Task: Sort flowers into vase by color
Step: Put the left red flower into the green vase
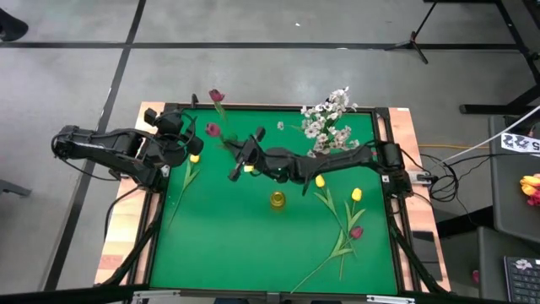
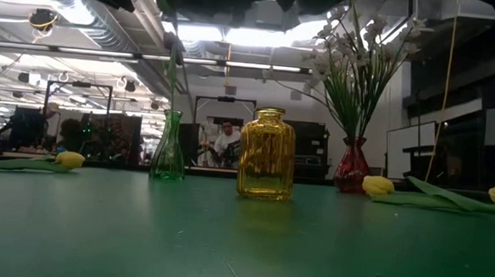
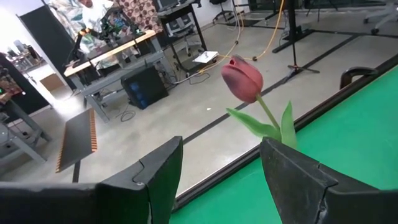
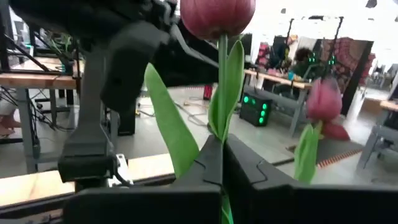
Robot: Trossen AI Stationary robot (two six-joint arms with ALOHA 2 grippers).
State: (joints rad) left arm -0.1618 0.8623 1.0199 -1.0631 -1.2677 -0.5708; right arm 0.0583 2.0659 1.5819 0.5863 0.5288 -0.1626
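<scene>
From above, the green table (image 1: 270, 245) has the right gripper (image 1: 239, 160) reaching across to the far left part, its fingers pinched tight on the stem of a dark red tulip (image 1: 213, 129), while the left gripper (image 1: 187, 135) sits close beside it at the left edge with fingers spread and nothing between them. A second dark red tulip (image 1: 217, 95) stands up at the far edge, white blossom sprays (image 1: 327, 122) fill the far right corner, a yellow jar (image 1: 278, 200) sits mid-table, and more yellow and red tulips (image 1: 348, 228) lie to the right. At table height, the yellow jar (image 2: 266, 153) stands between a green vase (image 2: 169, 147) and a red vase (image 2: 352, 165) holding the white sprays (image 2: 354, 51); yellow tulips (image 2: 70, 159) lie flat on either side. The left wrist view shows its parted fingers (image 3: 158, 171) framing an upright red tulip (image 3: 242, 79). The right wrist view shows its fingers (image 4: 199, 165) closed on a green stem, the bloom (image 4: 217, 17) above them.
</scene>
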